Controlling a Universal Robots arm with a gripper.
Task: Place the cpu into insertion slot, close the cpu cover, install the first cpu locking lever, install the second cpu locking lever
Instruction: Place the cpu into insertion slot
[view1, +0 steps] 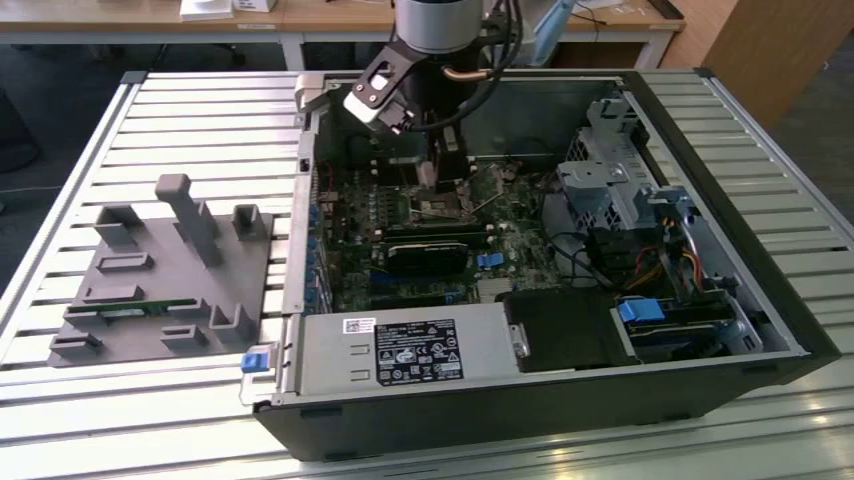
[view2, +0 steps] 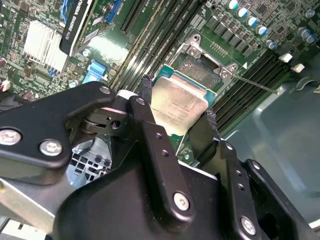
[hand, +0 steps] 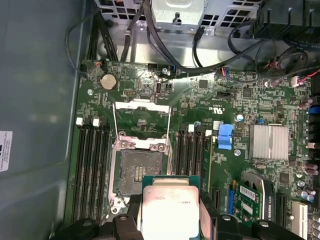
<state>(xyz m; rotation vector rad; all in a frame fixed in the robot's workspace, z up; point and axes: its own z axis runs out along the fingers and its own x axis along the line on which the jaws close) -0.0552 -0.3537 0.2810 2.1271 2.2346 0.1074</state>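
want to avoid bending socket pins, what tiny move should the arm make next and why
Probably slide the claw sideways until the cpu sits square above the insertion slot, before any lowering. In the first wrist view the gripped cpu overlaps just one corner of the open slot, and the cpu cover is flipped back, clear of it.

I read the cpu (view2: 179, 109) as smooth tan-silver metal with a dull sheen. The gripper (view2: 178, 100) has matt black fingers (view2: 150, 127) with shiny screw heads. The insertion slot (hand: 138, 172) looks dark and matt inside a bright metal rim; the cpu cover (hand: 141, 104) is thin bare metal. At the exterior view's left I see a matt grey plastic fixture (view1: 147, 288).
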